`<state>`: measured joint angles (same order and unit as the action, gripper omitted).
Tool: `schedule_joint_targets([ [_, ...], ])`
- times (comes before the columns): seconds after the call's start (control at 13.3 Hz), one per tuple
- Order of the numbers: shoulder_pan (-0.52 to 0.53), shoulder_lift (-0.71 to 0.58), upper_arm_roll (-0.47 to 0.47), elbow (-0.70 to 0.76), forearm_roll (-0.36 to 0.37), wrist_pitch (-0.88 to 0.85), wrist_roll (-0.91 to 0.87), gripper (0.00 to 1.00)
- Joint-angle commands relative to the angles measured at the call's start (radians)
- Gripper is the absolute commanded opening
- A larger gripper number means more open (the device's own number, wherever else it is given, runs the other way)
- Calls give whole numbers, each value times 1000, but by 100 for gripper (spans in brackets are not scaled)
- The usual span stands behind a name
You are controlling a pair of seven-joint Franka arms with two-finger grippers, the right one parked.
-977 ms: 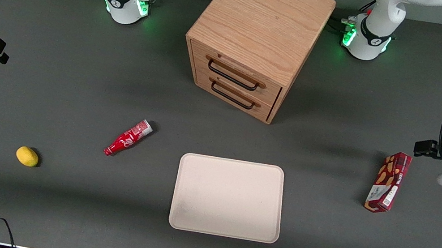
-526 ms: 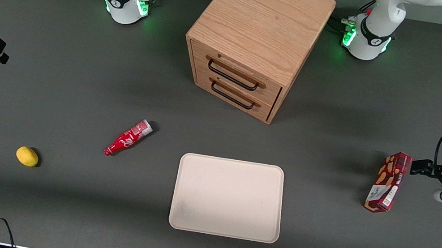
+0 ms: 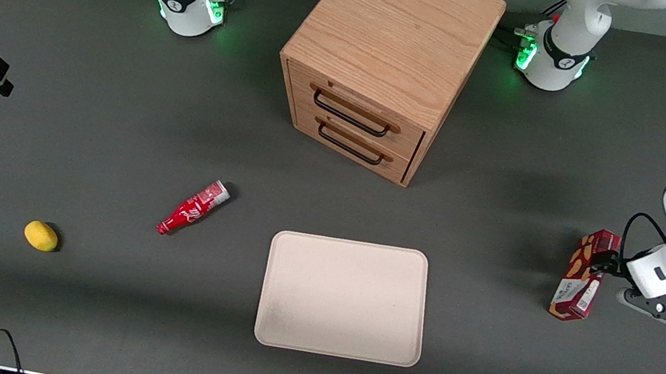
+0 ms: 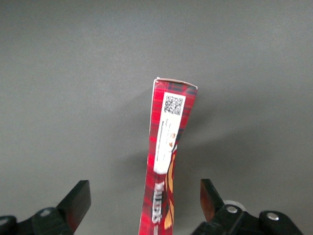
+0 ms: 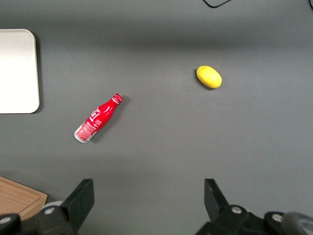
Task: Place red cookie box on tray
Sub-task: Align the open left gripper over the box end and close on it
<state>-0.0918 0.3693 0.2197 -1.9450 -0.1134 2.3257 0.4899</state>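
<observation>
Red cookie box (image 3: 583, 277) lay on the table (image 3: 110, 127) toward the working arm's end, well apart from the tray (image 3: 344, 297). It rested on a narrow side, long axis running roughly toward/away from the front camera with a slight tilt. The end with the white label patch and barcode pointed toward the front camera; the opposite end pointed toward the arm bases. Cookie-print face was turned toward the tray.

End effector (image 3: 609, 263) was at the box's farther end, just beside or over it; contact couldn't be confirmed from the front view. In the wrist view the end effector (image 4: 145, 203) was spread wide, with the two fingers (image 4: 78, 201) straddling the box (image 4: 166, 156) and clear grey table showing between each finger and the box. Nothing held. The box ran straight down the midline between the fingers, so its long axis was perpendicular to the closing direction. The QR-code end pointed away from the wrist.

The tray sat flat on the table, nearer the front camera than the wooden two-drawer cabinet (image 3: 389, 60), with nothing on it. A small red bottle (image 3: 194, 208) lay on its side toward the parked arm's end, and a yellow lemon-like fruit (image 3: 41, 236) lay farther toward that end.
</observation>
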Motion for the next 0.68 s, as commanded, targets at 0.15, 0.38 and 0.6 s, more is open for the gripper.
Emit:
schedule_joint_targets([
  [0.15, -14, 29, 4, -81, -28, 185, 53, 100],
  [0.38, -20, 51, 3, -84, -90, 198, 61, 100],
  [0.6, -23, 54, 3, -89, -115, 198, 61, 98],
])
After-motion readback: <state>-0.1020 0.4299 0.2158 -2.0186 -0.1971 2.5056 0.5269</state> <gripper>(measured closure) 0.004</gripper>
